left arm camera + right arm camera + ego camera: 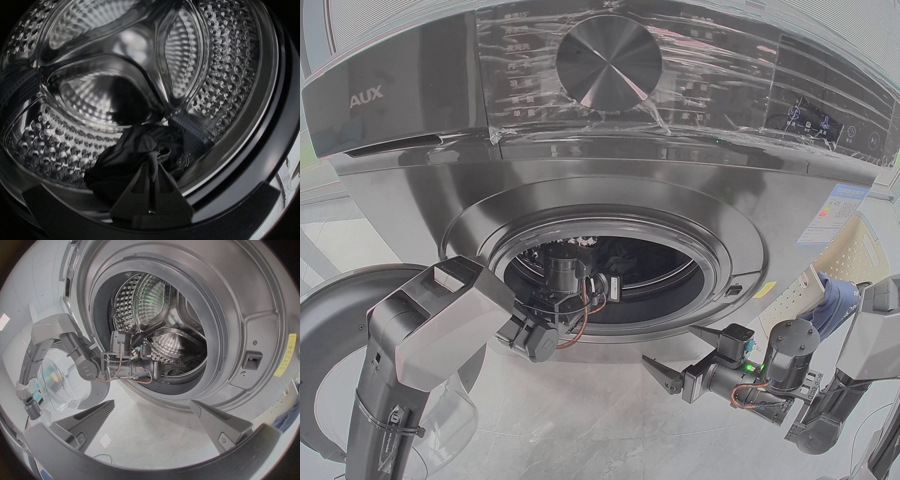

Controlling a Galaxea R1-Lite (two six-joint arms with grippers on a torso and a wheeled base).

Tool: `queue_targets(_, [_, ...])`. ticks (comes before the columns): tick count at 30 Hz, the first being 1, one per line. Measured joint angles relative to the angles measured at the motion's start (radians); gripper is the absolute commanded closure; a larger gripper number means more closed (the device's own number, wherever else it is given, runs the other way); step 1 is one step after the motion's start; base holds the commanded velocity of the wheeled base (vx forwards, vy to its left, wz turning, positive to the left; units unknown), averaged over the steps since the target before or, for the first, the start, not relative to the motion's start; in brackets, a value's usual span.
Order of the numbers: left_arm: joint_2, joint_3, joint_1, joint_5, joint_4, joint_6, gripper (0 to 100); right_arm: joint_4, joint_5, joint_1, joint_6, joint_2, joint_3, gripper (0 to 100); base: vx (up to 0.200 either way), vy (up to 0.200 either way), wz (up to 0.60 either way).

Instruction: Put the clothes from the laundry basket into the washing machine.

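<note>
Door (319,350) hangs open at 8 o'clock of the washing machine (612,181) opening, as we see it from the head camera. Our left arm (425,325) enters the opening from 8 o'clock. The left gripper (152,167) sits inside the drum (225,68), low, near the front lip. Its claw is pinched narrow on a strand of the dark garment (125,156). We see the rest of that garment bunched on the drum wall at 6 o'clock, just behind the claw. The right gripper (673,347) hangs outside the machine at 5 o'clock of the opening, above the floor (581,406), claw spread wide and holding nothing. The laundry basket (853,250) stands at 3 o'clock, near the machine front. A blue garment (836,303) drapes over its rim, just beside our right arm (869,337).
</note>
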Motion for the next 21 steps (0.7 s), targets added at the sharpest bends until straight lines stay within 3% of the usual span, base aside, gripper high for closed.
queue_targets(19, [0.191,-0.473,0.022,0.063,-0.042,-0.036,100,-0.001,0.000,0.000,0.000,0.000,-0.001,0,0.000,0.000,0.00])
queue_targets(20, [0.203,-0.486,0.022,0.065,-0.040,-0.037,0,-0.001,0.001,0.000,-0.001,-0.001,-0.001,0,0.000,0.000,0.00])
queue_targets(21, [0.210,-0.491,0.021,0.067,-0.039,-0.037,0,-0.001,0.001,0.000,0.000,-0.001,-0.001,0,0.000,0.000,0.00])
